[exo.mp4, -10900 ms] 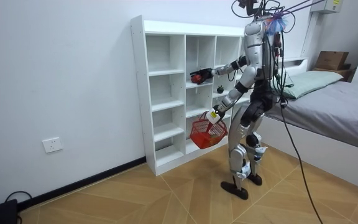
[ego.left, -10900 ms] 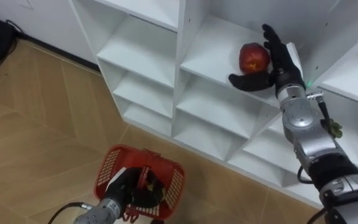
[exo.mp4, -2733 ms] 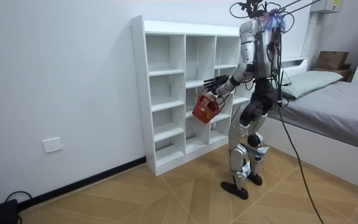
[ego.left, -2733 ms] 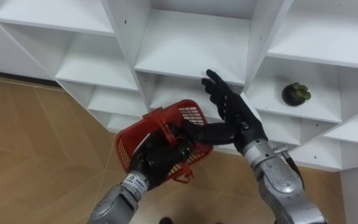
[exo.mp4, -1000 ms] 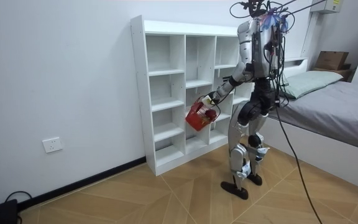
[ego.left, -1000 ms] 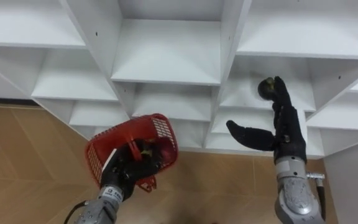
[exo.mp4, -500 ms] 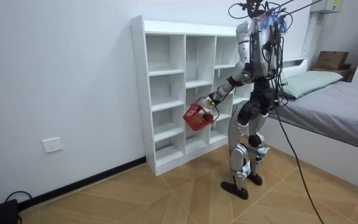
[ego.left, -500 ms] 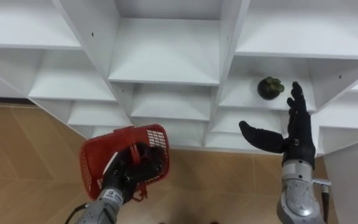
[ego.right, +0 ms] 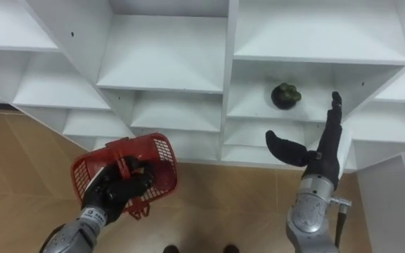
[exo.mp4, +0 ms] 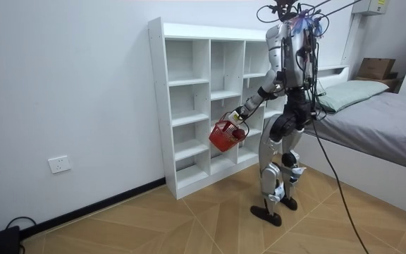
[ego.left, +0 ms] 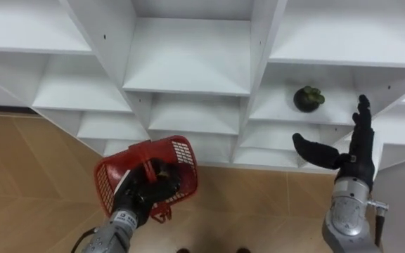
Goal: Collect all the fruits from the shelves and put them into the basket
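Standing close before a tall white wooden cubby shelf unit (exo.mp4: 189, 106) on a herringbone wood floor (ego.left: 27, 183), the robot carries a red plastic mesh basket (ego.left: 181, 151) in its left hand (ego.left: 140, 197). That hand's dark fingers are curled tight round the basket's handle in the lower left-centre of the eye views. The basket hangs tilted in front of the lowest shelves, its open mouth turned toward the camera. What lies inside it is too shadowed by the fingers to make out. A small dark green round fruit with a leafy cap (ego.left: 308, 98) sits alone on a shelf board in the right-hand column, in the upper right of the frame. The right hand (ego.left: 354, 165) is raised in the lower right. Its fingers are straight and point upward, its thumb is spread wide toward the frame's centre, and it holds nothing. It is below and to the right of the fruit and apart from it. In the room view a grey-covered bed (exo.mp4: 386, 120) lies at the right edge behind the robot.
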Controlling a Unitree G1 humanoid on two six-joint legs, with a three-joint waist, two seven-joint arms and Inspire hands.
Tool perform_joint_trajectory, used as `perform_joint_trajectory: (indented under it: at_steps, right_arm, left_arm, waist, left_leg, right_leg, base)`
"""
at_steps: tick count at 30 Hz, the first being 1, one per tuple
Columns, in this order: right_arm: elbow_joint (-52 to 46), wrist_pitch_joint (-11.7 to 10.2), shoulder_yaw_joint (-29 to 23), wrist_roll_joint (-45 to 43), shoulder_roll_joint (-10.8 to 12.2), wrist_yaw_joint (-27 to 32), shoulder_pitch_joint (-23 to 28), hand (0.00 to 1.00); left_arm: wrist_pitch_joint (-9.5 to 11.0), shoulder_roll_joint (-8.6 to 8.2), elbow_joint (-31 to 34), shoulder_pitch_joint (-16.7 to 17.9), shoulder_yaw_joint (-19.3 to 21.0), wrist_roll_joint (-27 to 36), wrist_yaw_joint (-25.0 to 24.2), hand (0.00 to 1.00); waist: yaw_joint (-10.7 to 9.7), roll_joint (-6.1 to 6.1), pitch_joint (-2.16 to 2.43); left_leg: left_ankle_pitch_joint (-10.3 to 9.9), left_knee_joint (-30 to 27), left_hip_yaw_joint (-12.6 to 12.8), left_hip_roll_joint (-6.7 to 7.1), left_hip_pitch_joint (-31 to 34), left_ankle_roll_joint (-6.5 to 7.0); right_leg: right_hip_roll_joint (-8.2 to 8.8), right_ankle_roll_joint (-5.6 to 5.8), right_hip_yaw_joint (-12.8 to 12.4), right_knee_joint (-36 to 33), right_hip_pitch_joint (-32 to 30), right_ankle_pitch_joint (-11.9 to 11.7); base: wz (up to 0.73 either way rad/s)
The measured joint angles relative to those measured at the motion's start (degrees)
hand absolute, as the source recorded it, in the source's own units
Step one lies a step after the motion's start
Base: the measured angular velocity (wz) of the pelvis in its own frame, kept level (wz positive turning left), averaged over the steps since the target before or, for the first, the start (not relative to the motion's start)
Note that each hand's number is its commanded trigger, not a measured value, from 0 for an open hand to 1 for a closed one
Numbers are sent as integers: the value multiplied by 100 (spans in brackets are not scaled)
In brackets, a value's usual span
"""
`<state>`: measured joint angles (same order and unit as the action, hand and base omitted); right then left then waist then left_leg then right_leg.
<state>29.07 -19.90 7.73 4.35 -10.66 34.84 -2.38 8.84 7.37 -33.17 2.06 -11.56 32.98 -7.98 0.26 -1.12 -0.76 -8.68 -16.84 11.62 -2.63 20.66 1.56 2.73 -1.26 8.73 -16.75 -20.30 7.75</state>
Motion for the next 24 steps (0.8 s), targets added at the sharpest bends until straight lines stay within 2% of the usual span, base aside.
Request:
perform_joint_trajectory:
  at_steps: [10, 14, 18, 24]
  right_arm:
    - [409, 6, -219, 39, -78, 71, -552, 0]
    - [454, 23, -279, 67, -204, 78, -740, 0]
    - [502, 134, -279, 219, -226, 85, -840, 0]
    - [620, 314, -328, 172, -262, 208, -1069, 0]
  left_arm:
    - [-12, 10, 110, -74, -1, 2, 0, 100]
    - [-11, 29, 111, -162, -3, -9, 0, 100]
    - [-14, 113, 110, -169, -3, 1, -2, 100]
    - [-89, 136, 108, -196, 0, -25, -7, 100]
  waist:
    - [-50, 13, -8]
    - [-50, 34, -21]
    - [-48, 83, -52]
    - [-38, 114, -71]
  left_leg:
    - [30, -115, 2, 6, 156, 48]
    - [55, -143, -15, 29, 303, 80]
    - [56, -140, -16, 32, 331, 81]
    - [57, -134, -7, 34, 440, 83]
  right_leg:
    - [71, 17, 81, -122, -107, 25]
    - [106, 20, 85, -207, -278, 26]
    - [110, 27, 90, -200, -298, 30]
    - [112, 27, 87, -206, -413, 30]
  base:
    - [6]
    - [1]
    - [0]
    - [0]
